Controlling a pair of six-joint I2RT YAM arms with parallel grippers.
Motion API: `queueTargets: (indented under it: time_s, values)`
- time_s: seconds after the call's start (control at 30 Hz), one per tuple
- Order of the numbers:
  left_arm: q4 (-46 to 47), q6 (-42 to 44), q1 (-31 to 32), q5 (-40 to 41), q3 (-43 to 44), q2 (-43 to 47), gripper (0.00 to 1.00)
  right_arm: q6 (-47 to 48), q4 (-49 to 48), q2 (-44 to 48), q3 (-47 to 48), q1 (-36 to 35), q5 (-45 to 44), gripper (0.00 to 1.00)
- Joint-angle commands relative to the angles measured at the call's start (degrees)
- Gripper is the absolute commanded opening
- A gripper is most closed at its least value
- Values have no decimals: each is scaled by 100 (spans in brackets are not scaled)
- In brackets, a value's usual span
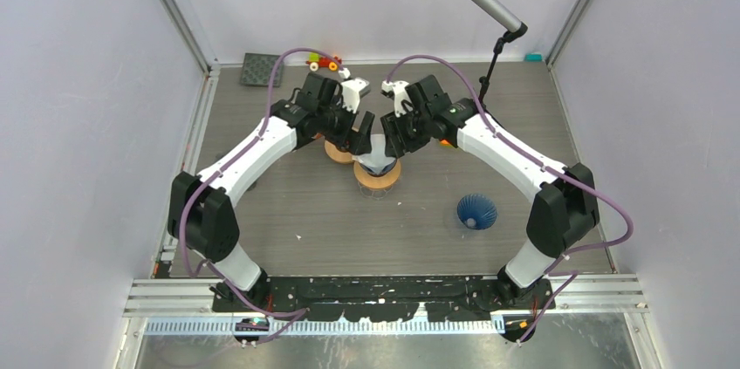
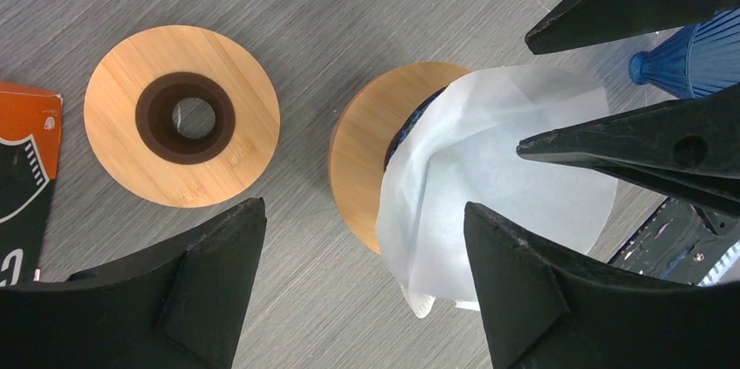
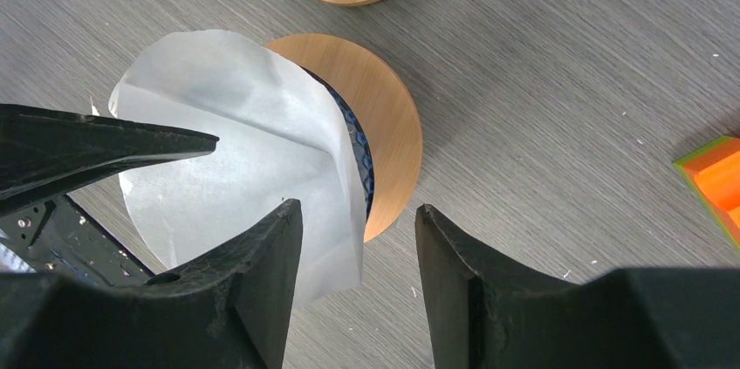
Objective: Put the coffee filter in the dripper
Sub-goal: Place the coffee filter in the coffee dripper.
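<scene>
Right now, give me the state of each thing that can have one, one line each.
coffee filter: in the dripper, creased, standing above its rim
dripper: on its wooden base, mostly hidden by the filter
left gripper: open, over the filter's edge
right gripper: open, beside the filter
spare wooden base: empty, flat on the table
second blue dripper: loose on the table, on no base

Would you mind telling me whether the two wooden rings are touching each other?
Apart. The left wrist view shows bare table between the empty wooden ring and the other ring, under the paper filter.
</scene>
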State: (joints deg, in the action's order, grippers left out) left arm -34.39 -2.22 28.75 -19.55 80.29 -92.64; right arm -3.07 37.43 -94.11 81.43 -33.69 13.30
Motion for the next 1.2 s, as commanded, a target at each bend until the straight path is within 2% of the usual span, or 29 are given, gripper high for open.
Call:
queueTargets:
  time_s: [0.0,0.6,1.17]
  values:
    - [252,102,-28,-104,-172,127,85,87,-22,142,194,26,67,56]
    - [373,11,-28,-276,-391,-341,81,-37,-246,-585,-45,-20,127,55]
    - [362,49,-28,-241,-294,-284,84,51,-122,-363,171,-27,170,57]
